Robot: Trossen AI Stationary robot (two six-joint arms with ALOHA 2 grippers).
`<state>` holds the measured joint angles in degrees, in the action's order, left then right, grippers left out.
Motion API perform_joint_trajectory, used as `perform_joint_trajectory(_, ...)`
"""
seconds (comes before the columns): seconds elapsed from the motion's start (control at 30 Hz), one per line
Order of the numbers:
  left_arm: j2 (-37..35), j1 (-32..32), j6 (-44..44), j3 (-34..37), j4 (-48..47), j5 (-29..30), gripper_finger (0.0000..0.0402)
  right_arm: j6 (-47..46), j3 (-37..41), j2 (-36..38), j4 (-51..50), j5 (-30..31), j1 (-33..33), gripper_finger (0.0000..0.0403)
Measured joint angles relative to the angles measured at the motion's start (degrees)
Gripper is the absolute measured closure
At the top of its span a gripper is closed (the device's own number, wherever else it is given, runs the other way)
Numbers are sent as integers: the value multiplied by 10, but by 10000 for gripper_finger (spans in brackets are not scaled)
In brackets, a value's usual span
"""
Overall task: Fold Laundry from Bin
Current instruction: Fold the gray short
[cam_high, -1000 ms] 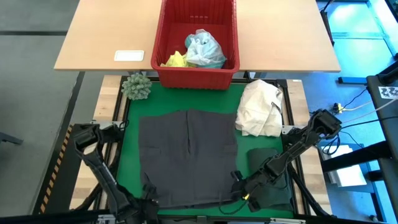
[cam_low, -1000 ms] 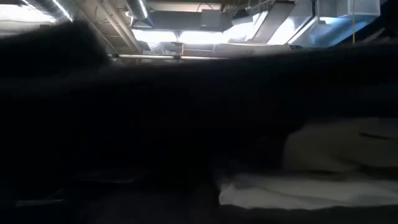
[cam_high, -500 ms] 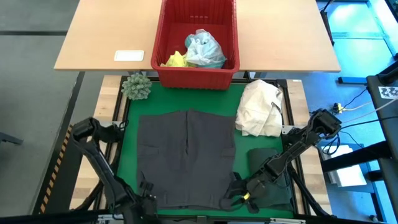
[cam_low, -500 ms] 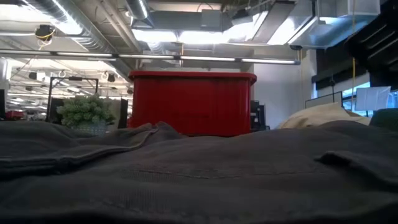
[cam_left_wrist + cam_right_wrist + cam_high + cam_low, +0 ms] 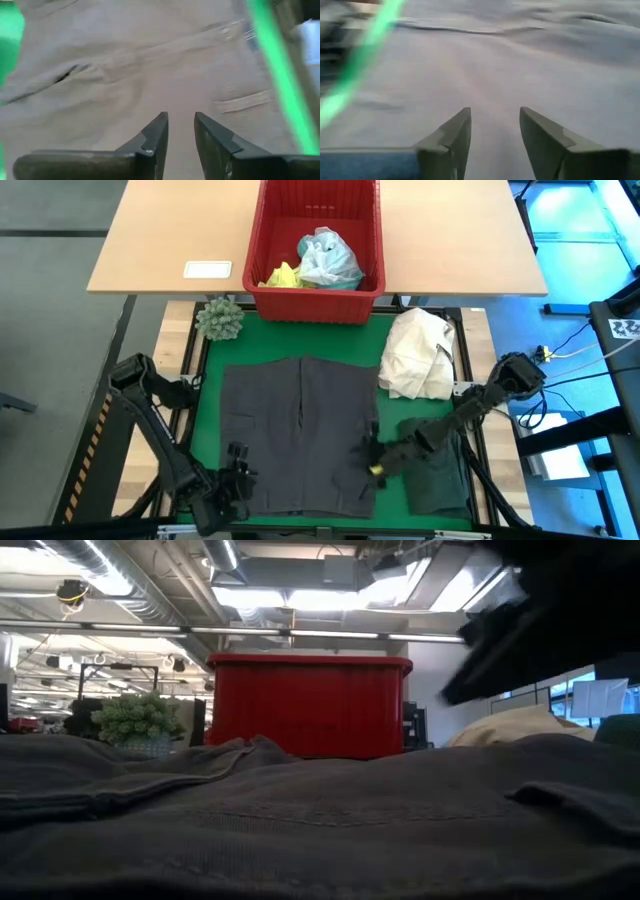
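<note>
A grey garment (image 5: 300, 435) lies spread flat on the green mat (image 5: 210, 380), and also fills the foreground of the low view (image 5: 320, 820). My left gripper (image 5: 237, 468) hovers open over its near left part (image 5: 150, 65), nothing between the fingers. My right gripper (image 5: 372, 457) hovers open over its near right part (image 5: 530, 60). The red bin (image 5: 320, 280) stands at the far side and holds turquoise (image 5: 328, 262) and yellow (image 5: 282, 277) laundry. A dark green garment (image 5: 437, 475) lies folded on the mat at the right.
A cream-white cloth bundle (image 5: 420, 355) lies right of the grey garment, beyond the dark green one. A green spiky ball (image 5: 218, 318) sits at the mat's far left corner. A white card (image 5: 208, 269) lies on the wooden table left of the bin.
The grey garment's near edge, which filled the low view a second ago, has dropped and now lies flat on the mat. My left gripper has risen and gone toward the far edge. My right gripper has swung toward the table's left, over the garment.
</note>
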<state>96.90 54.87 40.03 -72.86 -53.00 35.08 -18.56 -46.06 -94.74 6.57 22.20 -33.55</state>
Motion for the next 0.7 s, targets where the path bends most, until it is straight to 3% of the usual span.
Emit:
perform_joint_trajectory(0.23,-35,-41,126,148,29,-25,393,9,0,0,3,-19,116,273)
perform_joint_trajectory(0.5,-157,-72,135,311,186,72,400,13,0,-1,9,-23,197,288)
perform_joint_trajectory(0.7,-233,-142,120,406,278,90,401,13,0,-17,36,-23,232,288)
